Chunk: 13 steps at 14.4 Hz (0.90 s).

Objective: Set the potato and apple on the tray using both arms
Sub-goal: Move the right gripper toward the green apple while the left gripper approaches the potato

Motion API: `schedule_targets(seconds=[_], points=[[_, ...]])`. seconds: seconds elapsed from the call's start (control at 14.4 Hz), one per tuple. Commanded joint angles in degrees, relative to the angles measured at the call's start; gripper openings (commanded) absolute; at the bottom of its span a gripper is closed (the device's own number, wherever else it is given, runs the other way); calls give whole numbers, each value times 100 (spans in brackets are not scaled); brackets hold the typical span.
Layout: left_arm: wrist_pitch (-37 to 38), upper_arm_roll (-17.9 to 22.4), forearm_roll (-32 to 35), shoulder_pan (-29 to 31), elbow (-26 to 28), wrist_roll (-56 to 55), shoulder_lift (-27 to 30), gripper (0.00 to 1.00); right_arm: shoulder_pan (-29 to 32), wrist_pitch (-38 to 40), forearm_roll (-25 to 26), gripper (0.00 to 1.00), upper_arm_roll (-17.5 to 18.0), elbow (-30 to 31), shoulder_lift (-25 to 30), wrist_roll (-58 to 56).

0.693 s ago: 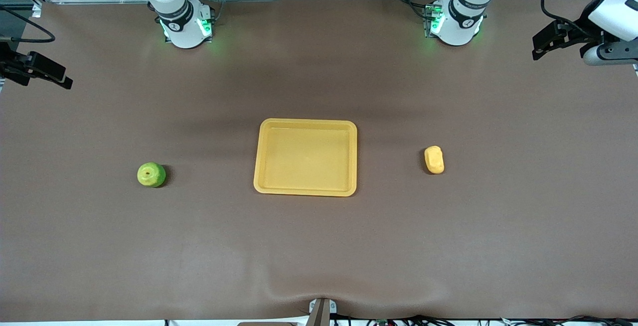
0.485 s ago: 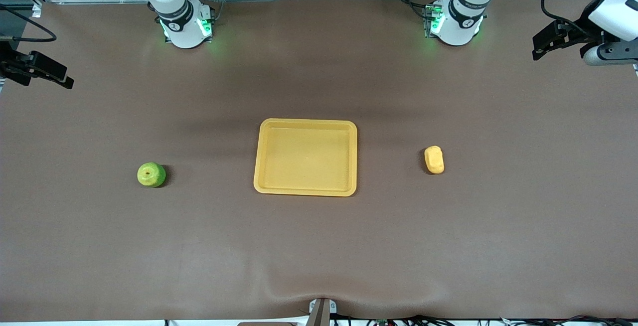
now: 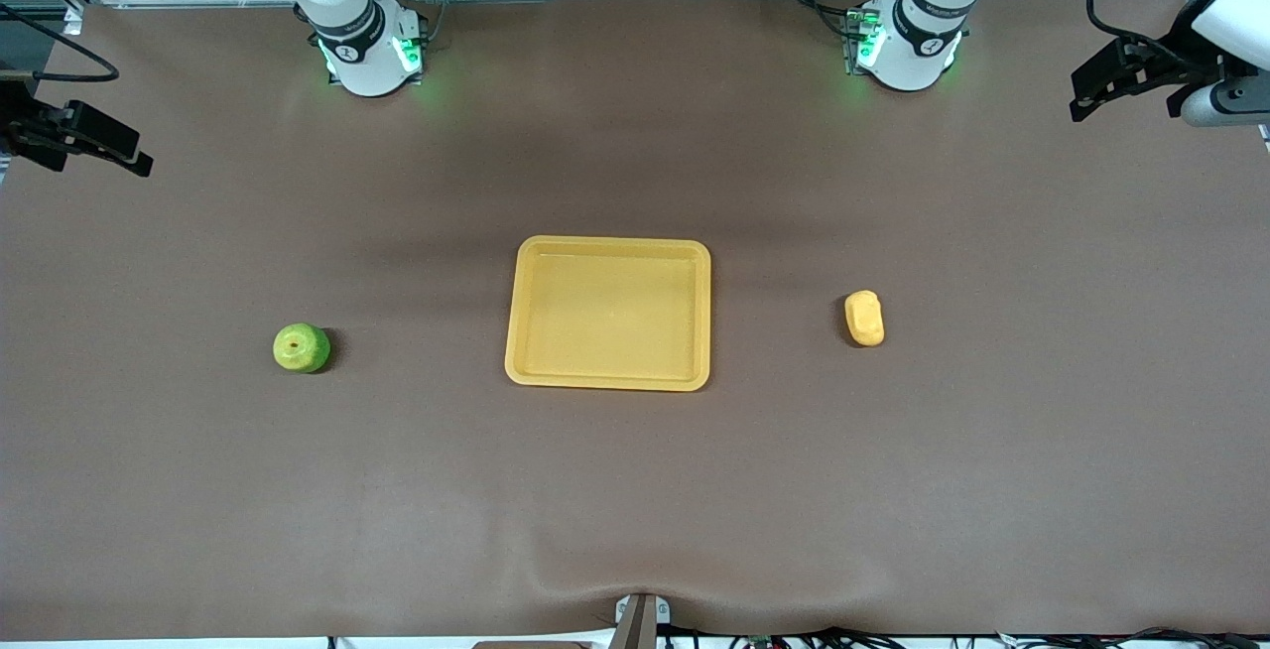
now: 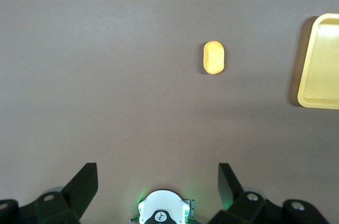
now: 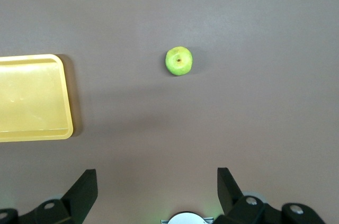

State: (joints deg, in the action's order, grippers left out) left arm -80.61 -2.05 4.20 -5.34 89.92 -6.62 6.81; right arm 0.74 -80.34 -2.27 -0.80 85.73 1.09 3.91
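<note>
The apple [image 3: 301, 348] is lying toward the right arm's end of the table [image 3: 635, 490], the tray [image 3: 608, 380] sitting empty mid-table, the potato [image 3: 864, 319] toward the left arm's end. Both open grippers, right [image 3: 124, 158] and left [image 3: 1081, 98], are hovering over the table's end edges.

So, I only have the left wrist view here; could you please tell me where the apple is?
Observer: The apple sits on the table toward the right arm's end, apart from the tray.
Operator: Thank you. Is anything in the tray?
Observer: No, it holds nothing.
Operator: And where is the other gripper?
Observer: The right gripper hangs open over its arm's end of the table, holding nothing, as the left gripper does at its end.
</note>
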Motion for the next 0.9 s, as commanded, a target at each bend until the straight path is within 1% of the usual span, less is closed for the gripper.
schedule_targets(seconds=[0.0, 0.83], points=[[72, 20, -104, -29, -185, 126, -154, 100, -39, 62, -54, 100, -16, -109, 5, 66], [72, -15, -166, -82, -62, 126, -277, 100, -57, 27, -54, 100, -25, -118, -12, 66]])
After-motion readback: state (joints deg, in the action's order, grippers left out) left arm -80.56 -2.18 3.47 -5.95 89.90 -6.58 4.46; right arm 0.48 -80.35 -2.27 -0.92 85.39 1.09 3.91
